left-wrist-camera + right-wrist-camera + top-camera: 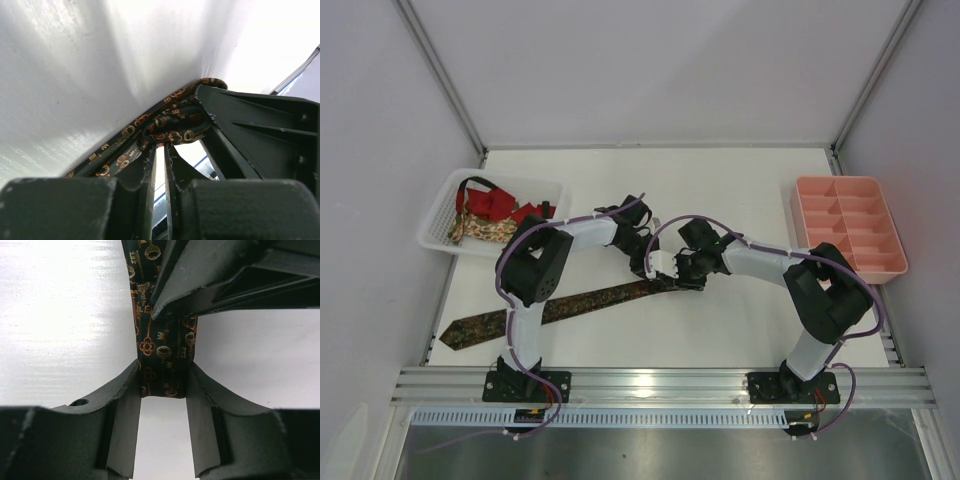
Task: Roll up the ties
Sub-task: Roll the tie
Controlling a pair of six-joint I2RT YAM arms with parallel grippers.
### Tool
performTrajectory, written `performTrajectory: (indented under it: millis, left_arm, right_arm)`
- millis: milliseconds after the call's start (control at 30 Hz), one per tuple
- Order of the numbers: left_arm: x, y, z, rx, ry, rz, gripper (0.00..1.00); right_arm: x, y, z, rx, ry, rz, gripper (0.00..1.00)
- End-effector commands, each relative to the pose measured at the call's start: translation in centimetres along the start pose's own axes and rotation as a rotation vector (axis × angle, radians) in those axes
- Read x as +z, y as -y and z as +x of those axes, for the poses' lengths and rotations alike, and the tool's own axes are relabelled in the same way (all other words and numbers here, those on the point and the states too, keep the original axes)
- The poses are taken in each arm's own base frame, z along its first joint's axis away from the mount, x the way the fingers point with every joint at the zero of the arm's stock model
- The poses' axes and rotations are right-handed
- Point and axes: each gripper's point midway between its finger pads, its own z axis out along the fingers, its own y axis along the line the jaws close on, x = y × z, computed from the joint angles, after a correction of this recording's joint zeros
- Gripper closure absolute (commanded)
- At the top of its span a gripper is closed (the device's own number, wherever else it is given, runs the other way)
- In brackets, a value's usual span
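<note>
Right claw [164,372] hugs the thin end of the dark tie [582,301] on the bench [740,200], right of the basket [433,238]; my left claw [160,148], barely apart, touches the first fold, so next I roll it onward.

Brown tie laid out, narrow end at the grippers

The brown tie [565,305], gold-patterned, lies flat and diagonal. Its narrow end bunches at the left gripper [160,147] tips and spans the right gripper [163,367], touching both fingers. A red tie [495,200] and a floral tie [480,230] lie heaped together well apart from both grippers.
</note>
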Motion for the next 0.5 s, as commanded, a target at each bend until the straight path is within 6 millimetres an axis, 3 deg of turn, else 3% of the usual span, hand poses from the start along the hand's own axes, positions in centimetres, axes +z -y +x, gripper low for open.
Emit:
performTrajectory:
  millis: [0,167,233,333,467]
  left_arm:
    - [-1.7,1.7,-1.4,0.051,0.083,0.038,0.84]
    - [-1.7,1.9,-1.5,0.051,0.086,0.043,0.83]
    - [-1.6,1.9,-1.6,0.052,0.086,0.044,0.83]
    - [-1.5,1.9,-1.7,0.048,0.078,0.046,0.83]
    - [-1.5,1.9,-1.7,0.049,0.077,0.045,0.83]
  right_arm:
    - [0.3,-0.7,1.3,0.019,-0.049,-0.001,0.57]
    - [0.2,0.5,1.0,0.033,-0.047,0.042,0.36]
    - [0.3,0.6,1.0,0.024,-0.048,0.04,0.34]
    - [0.6,0.5,1.0,0.022,-0.046,0.025,0.41]
    - [0.8,0.2,1.1,0.026,-0.045,0.014,0.6]
